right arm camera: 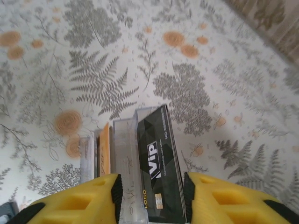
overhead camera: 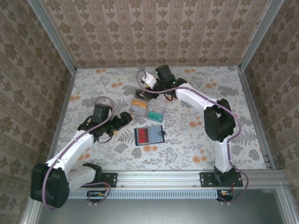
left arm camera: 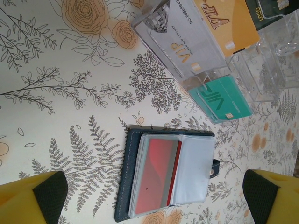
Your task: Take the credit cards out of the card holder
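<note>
At centre, open navy card holder [overhead camera: 149, 135]

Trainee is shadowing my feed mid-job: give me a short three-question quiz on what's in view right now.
1. True or false: the card holder lies open with a red card in its pocket.
2. Which colour of card sits in the clear organiser compartment nearest the card holder? A) black B) teal C) purple
3. Fill in: in the left wrist view, the left gripper has its jaws ___ (open or shut).

Key:
1. True.
2. B, the teal card.
3. Open: the two fingers stand far apart at the view's bottom corners.
</note>
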`<action>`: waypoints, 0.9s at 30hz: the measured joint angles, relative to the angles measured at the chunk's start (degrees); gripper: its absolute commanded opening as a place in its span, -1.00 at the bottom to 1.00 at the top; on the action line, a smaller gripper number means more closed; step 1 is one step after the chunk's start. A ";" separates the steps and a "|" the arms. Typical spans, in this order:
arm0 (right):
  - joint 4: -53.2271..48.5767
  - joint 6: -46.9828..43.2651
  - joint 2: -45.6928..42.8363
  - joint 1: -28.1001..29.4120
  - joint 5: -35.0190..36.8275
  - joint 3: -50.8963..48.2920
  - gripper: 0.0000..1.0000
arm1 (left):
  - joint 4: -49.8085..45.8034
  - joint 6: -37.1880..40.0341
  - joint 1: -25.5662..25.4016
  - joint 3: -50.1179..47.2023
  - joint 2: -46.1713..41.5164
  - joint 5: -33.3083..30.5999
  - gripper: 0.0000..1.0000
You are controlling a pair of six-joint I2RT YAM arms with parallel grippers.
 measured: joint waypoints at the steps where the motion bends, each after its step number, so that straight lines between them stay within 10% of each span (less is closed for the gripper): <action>1: -0.02 1.14 -1.68 0.00 -0.02 -0.74 0.12 | 0.02 0.02 0.00 0.00 0.02 0.07 1.00; 13: 3.52 27.23 -24.79 6.93 12.00 -23.17 0.40 | 0.94 0.37 0.00 0.00 1.29 0.94 1.00; 27: 5.42 57.64 -18.05 14.27 8.35 -35.67 -0.02 | 1.88 0.61 0.00 0.00 2.27 0.94 1.00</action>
